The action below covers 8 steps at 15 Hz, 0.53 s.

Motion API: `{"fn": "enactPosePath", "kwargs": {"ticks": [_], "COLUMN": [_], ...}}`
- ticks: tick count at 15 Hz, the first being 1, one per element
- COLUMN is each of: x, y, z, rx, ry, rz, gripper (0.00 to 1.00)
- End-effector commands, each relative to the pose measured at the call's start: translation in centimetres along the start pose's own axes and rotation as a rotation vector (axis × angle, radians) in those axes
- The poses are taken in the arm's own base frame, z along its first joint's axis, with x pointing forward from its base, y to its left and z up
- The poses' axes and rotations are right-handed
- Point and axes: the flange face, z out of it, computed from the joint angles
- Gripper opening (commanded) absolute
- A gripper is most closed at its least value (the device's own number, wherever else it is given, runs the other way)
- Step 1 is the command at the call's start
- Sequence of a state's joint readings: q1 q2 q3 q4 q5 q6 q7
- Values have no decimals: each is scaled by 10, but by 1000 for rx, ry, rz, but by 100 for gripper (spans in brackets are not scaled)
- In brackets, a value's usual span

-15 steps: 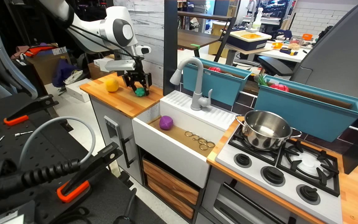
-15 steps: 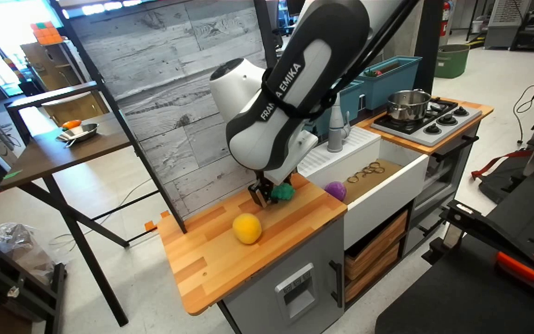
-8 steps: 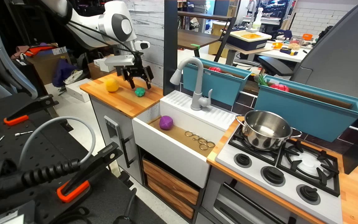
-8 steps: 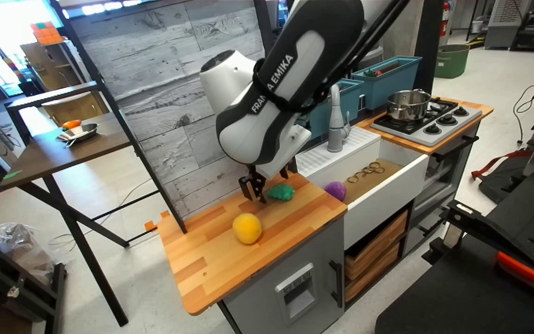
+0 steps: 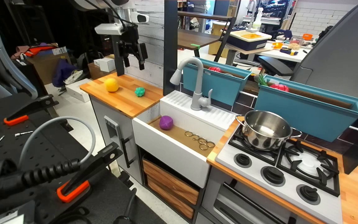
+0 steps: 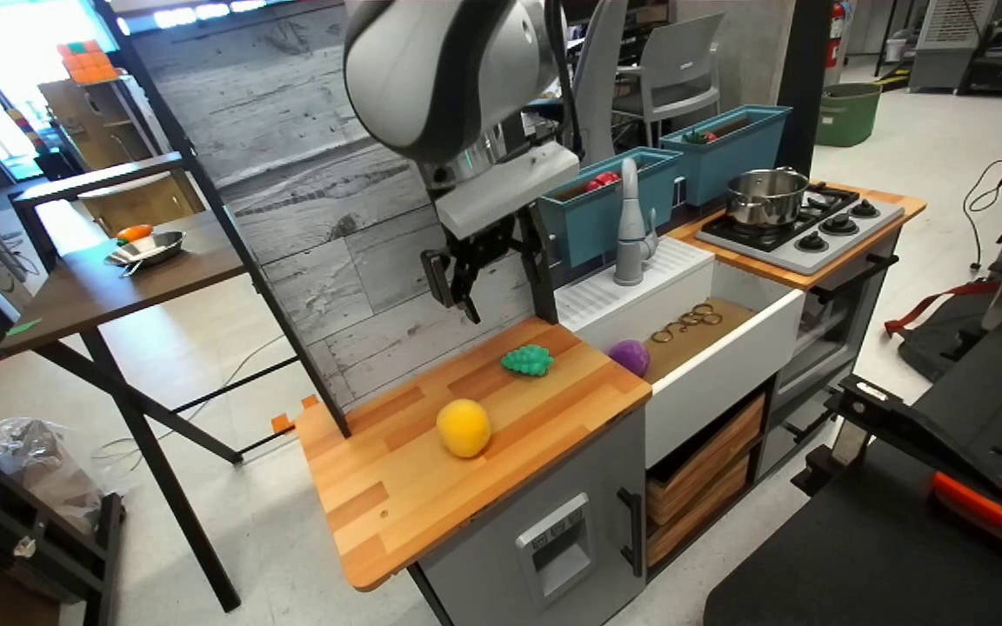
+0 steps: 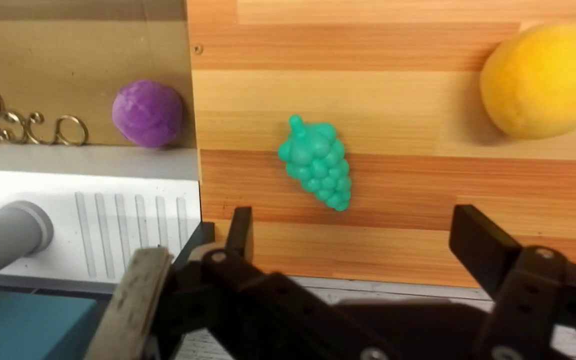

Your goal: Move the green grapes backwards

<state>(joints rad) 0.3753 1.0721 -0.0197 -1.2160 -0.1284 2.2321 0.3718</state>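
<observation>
The green grapes [image 7: 320, 162], a teal-green lumpy toy bunch, lie on the wooden counter. They show in both exterior views as the grapes [image 5: 139, 91] and the grapes [image 6: 527, 360], near the back wall panel. My gripper [image 5: 134, 65] hangs well above the counter, apart from the grapes. In the wrist view the gripper [image 7: 352, 222] stands open, its fingers [image 7: 240, 232] wide apart with nothing between them. The bunch lies beyond the fingertips there, its stem pointing away from them.
A yellow-orange fruit [image 6: 464, 428] rests on the same counter [image 6: 397, 487]. Beside the counter is a white sink [image 5: 172, 155] with a purple item [image 5: 166, 122] and metal rings [image 5: 202, 141]. A grey faucet [image 5: 197, 84] and a wall panel [image 6: 362, 174] rise at the back.
A second ago my gripper was down around the grapes. Its fingers have spread apart and let go, and the arm has risen well above the counter. The grapes have stayed on the wood.
</observation>
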Motion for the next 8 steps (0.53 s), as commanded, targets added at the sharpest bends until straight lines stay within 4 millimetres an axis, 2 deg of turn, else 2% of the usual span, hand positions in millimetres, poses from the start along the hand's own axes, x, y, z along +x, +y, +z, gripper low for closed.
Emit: {"fn": "enactPosePath", "kwargs": {"ticks": [1,3,4,6,8], "x": [-43,-64,-34,-50,-57], "y": [7,12,2,5,8], "z": [-47,-68,-45,-62,-67], "rx": [56,64,43,46,43], "ry": [-113,-170,-106,-136,-144], "rz": [34,74,41,53,55], "gripper": [100,100,100,100,100]}}
